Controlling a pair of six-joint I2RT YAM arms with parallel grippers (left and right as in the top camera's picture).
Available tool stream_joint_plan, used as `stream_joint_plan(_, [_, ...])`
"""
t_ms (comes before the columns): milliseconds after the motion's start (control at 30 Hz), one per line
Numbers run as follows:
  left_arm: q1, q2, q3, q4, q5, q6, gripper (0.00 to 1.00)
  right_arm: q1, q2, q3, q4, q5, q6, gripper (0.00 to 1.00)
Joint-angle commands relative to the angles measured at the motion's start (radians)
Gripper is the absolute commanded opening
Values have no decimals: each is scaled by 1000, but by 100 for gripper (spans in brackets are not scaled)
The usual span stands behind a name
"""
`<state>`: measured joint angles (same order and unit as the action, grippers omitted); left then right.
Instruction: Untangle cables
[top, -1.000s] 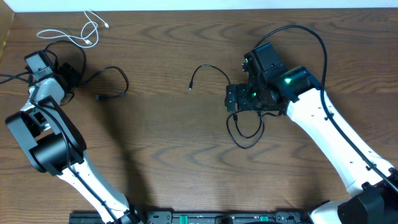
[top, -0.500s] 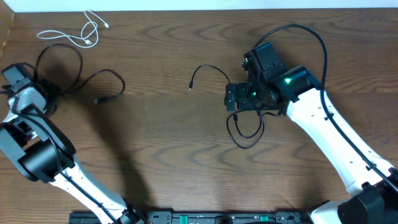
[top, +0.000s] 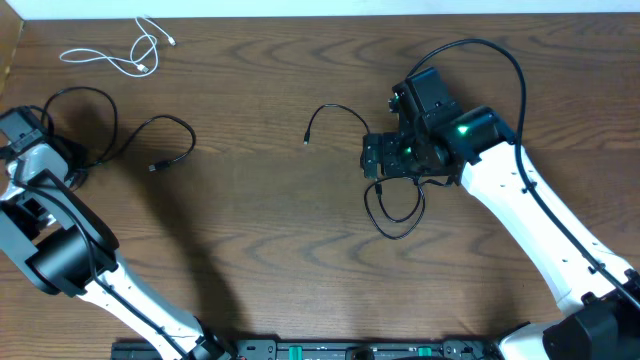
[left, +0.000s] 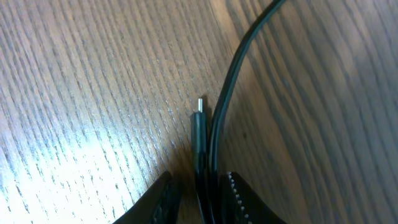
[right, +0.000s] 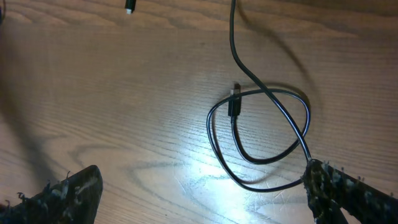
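**Overhead**
- Table (top: 260, 250): brown wood grain, carrying all three cables.
- White cable (top: 120, 64): loose loops in the far left corner, apart from both black ones.
- First black cable (top: 170, 119): near the left edge. One loop at the left gripper, then an arc out to a free plug end toward the middle.
- Left gripper (top: 68, 160): at the left edge, on the loop of the first black cable. Finger gap not readable from above.
- Second black cable (top: 335, 106): right of the middle. One end free toward the centre, a stretch hidden under the right gripper, a loop on the near side.
- Right gripper (top: 385, 160): over the second black cable, well apart from the left one.

**Left wrist**
- Left gripper (left: 199, 199): fingers (left: 158, 202) drawn close together at the bottom edge. Cannot tell whether they pinch yet.
- First black cable (left: 231, 81): one strand running between the fingers and off to the far right.
- Plug (left: 199, 134): just beside that strand, metal tip pointing away, also between the fingers.

**Right wrist**
- Right gripper (right: 205, 199): spread wide, fingers (right: 68, 193) in the two bottom corners, holding nothing.
- Second black cable (right: 273, 124): a crossed loop flat on the wood, ahead of the open fingers.
- Plug end (right: 235, 102): on the loop's left side, under the crossing strand.
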<state>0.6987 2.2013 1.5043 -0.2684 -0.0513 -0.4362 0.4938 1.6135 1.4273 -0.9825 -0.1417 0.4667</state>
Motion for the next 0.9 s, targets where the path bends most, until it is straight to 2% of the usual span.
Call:
stream_joint_plan(0, [16, 9, 16, -22, 43, -14, 68, -2, 9, -5, 3, 1, 11, 99])
stream_joint_plan(33, [16, -5, 21, -22, 42, 14, 80, -2, 9, -5, 5, 1, 11, 99])
stream_joint_plan(67, [16, -23, 26, -23, 42, 27, 87, -2, 9, -5, 6, 1, 11, 99])
stream_joint_plan(200, [9, -123, 26, -36, 47, 27, 92, -1, 9, -5, 7, 1, 11, 99])
stream_joint_plan(267, [-1, -172, 26, -60, 102, 27, 98, -1, 9, -5, 9, 1, 11, 99])
stream_joint_plan(433, [-58, -223, 23, -151, 556, 28, 100, -1, 9, -5, 18, 1, 11, 99])
stream_joint_plan(500, [-100, -215, 6, -174, 648, 28, 98, -1, 9, -5, 19, 1, 11, 99])
stream_joint_plan(567, [-148, -207, -11, -203, 638, 38, 98, -1, 9, -5, 19, 1, 11, 99])
stream_joint_plan(667, [-272, -176, -29, -265, 614, 191, 98, -1, 9, -5, 18, 1, 11, 99])
stream_joint_plan(867, [-420, -149, -29, -325, 317, 216, 94, -1, 9, -6, 10, 1, 10, 99])
